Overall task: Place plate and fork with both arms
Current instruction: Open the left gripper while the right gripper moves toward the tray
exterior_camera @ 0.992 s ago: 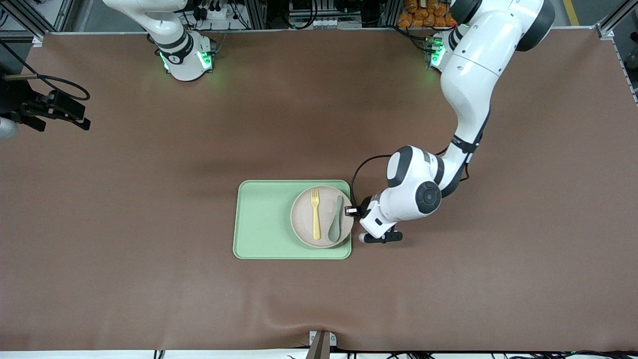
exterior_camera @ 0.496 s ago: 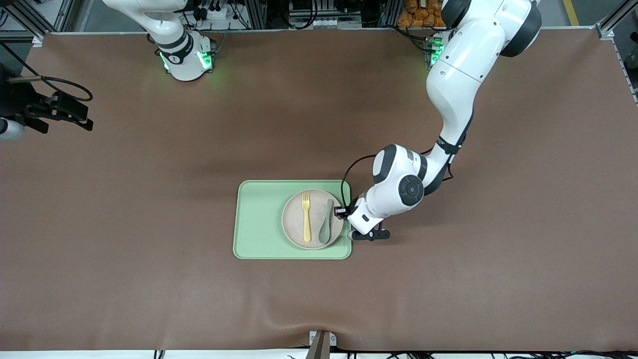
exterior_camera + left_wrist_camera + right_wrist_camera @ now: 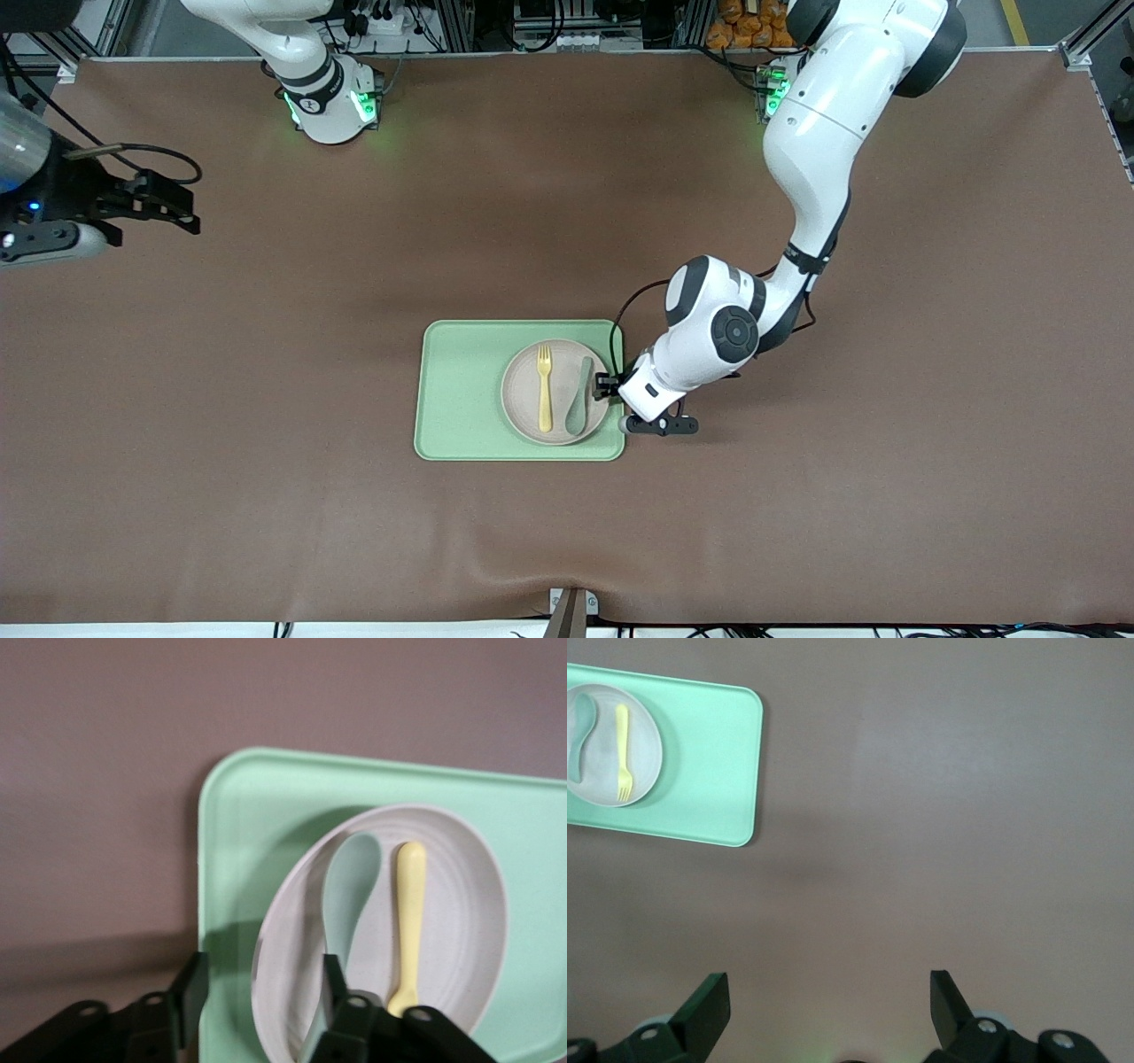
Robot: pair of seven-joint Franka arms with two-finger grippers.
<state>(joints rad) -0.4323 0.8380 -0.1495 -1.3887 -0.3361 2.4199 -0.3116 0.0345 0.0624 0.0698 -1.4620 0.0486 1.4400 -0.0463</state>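
We are looking down on the brown table [image 3: 266, 496], and the light green tray [image 3: 461, 390] lies near its middle. On the tray, toward the left arm's end, rests the plate [image 3: 523, 416], pale and round, flat on the tray floor. Across the plate lie two pieces of cutlery side by side: the fork [image 3: 545, 390], pale yellow, tines pointing toward the robots' bases, and the knife [image 3: 578, 399], muted green, between the fork and the plate's rim on the left arm's side.

Now the left arm [image 3: 824, 142] reaches down from its base, and we find the left gripper [image 3: 611, 386] right at the plate's rim, at the tray's edge. From the left wrist view we see its fingers [image 3: 190, 992] parted, one on each side of the plate's rim, with a gap showing between finger and rim on the outer side. The grip is loose; the plate sits on the tray and is not lifted. We cannot tell whether the inner finger touches the plate.

Over at the right arm's end of the table, the right gripper [image 3: 173, 208] hangs above bare brown surface, well apart from the tray. Its fingers [image 3: 704, 1010] are spread wide with nothing between them; the right wrist view looks across the table to the tray, with the plate, fork and knife small on it.
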